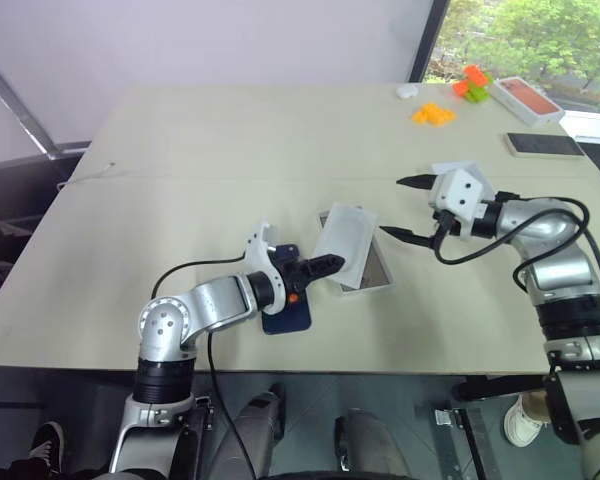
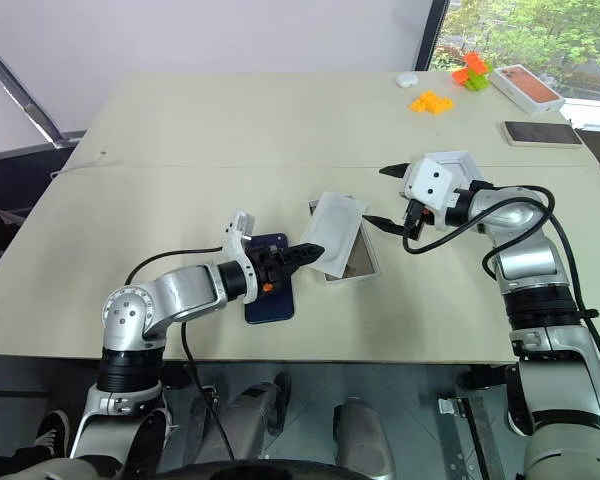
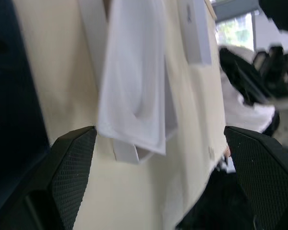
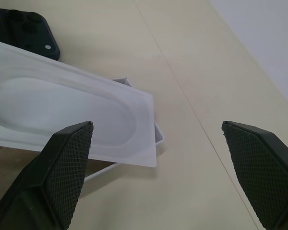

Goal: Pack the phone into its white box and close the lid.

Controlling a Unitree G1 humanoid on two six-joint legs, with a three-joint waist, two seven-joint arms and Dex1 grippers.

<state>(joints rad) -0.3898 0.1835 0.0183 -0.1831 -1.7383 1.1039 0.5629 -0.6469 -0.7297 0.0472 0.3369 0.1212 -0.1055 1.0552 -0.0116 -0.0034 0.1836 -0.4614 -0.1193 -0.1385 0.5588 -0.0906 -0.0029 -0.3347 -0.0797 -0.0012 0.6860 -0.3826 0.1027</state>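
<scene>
Pale beige, the surface (image 1: 200, 140) is backed by a plain wall and, at the far right, a window with greenery. Near its front edge the phone (image 2: 270, 295) is seen lying flat, dark navy, with much of it covered by the left gripper (image 2: 305, 253) and its wrist; in the right wrist view one corner with the camera bump is shown. Just beside the phone, toward the right, a shallow white box (image 2: 365, 265) is seen with a brownish inside, and a white tray with a rounded recess (image 1: 342, 236) is propped tilted over it, so that most of the box's inside is hidden. Whether the tray rests on the box's rim or on the surface at its lower edge cannot be told. The left jaws are spread wide, with nothing between them, pointing at the tray's lower edge. The right gripper (image 1: 408, 210) is held above the surface beside the box, its jaws wide apart and empty. Behind it a white lid-like piece (image 2: 455, 163) is largely hidden by the gripper's white housing. At the far right edge a white box with an orange-pink top (image 1: 526, 98), a dark-screened phone (image 1: 544, 145) and small orange and green blocks (image 1: 442, 108) are seen.
</scene>
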